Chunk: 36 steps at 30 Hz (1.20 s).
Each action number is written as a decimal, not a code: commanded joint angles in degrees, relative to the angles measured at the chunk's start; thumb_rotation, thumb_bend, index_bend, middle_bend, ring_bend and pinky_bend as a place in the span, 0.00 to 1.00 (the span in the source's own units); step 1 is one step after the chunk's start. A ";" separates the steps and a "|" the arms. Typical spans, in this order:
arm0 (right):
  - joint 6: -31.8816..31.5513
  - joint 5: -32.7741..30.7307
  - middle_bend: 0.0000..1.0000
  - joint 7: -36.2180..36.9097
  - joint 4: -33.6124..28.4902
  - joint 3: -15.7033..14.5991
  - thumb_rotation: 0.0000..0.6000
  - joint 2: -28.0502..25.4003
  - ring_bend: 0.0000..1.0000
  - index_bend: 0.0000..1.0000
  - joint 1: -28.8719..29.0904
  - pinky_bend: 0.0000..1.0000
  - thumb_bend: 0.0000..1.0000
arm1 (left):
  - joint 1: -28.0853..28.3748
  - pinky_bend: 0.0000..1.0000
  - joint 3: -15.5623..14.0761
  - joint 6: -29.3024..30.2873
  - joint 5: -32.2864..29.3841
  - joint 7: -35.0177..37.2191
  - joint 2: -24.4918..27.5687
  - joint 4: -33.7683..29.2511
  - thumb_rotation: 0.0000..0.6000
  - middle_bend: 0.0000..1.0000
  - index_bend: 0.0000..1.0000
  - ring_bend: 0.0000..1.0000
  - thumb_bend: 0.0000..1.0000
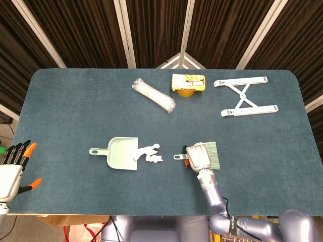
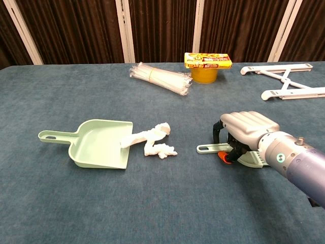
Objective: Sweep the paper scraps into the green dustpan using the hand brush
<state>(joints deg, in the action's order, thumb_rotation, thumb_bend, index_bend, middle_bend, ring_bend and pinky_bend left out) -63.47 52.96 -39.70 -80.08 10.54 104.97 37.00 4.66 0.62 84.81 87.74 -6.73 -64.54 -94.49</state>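
Observation:
The green dustpan (image 1: 121, 153) (image 2: 99, 144) lies left of centre, its handle pointing left. White paper scraps (image 1: 151, 154) (image 2: 155, 140) lie at its open mouth, one strip reaching onto its lip. To their right lies the green hand brush (image 1: 214, 154), its handle (image 2: 207, 148) pointing at the scraps. My right hand (image 1: 198, 157) (image 2: 247, 128) lies on top of the brush, fingers curled down around its body and the thumb at the near side. My left hand (image 1: 12, 169) hangs off the table's near left corner, fingers apart and holding nothing.
At the back of the table lie a clear packet of white sticks (image 1: 153, 95) (image 2: 160, 77), a yellow snack container (image 1: 188, 83) (image 2: 207, 63) and a white folding stand (image 1: 246, 96) (image 2: 284, 81).

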 commanded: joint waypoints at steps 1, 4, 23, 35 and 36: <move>-0.58 0.54 0.98 -0.66 -1.81 0.15 1.00 -0.90 1.00 0.64 0.23 0.84 0.50 | -0.01 0.00 -0.05 0.00 0.05 -0.01 -0.01 0.02 1.00 0.00 0.00 0.00 0.00; -1.47 0.94 0.98 -1.45 -4.50 0.79 1.00 -2.13 1.00 0.64 0.53 0.84 0.50 | 0.00 0.00 -0.11 -0.13 -0.04 -0.10 0.03 -0.12 1.00 0.00 0.00 0.00 0.00; -5.29 -2.09 0.98 -4.41 -19.59 4.29 1.00 -10.43 1.00 0.66 1.59 0.84 0.50 | 2.49 0.00 0.20 -3.58 0.01 -7.71 1.62 -7.42 1.00 0.00 0.00 0.00 0.00; -7.65 -3.10 0.98 -5.65 -25.22 5.23 1.00 -14.26 1.00 0.66 2.72 0.84 0.51 | 10.20 0.00 4.68 -11.85 -6.71 -22.47 -1.69 -15.65 1.00 0.00 0.00 0.00 0.00; -7.81 -3.24 0.98 -5.69 -25.44 5.21 1.00 -14.44 1.00 0.66 2.77 0.84 0.51 | 10.77 0.00 5.10 -12.26 -7.52 -23.61 -2.11 -16.05 1.00 0.00 0.00 0.00 0.00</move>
<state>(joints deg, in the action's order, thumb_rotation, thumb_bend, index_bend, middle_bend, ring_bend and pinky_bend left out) -71.14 49.83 -45.34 -105.38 15.73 90.67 39.70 13.84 4.52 73.94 82.09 -28.05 -65.51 -109.17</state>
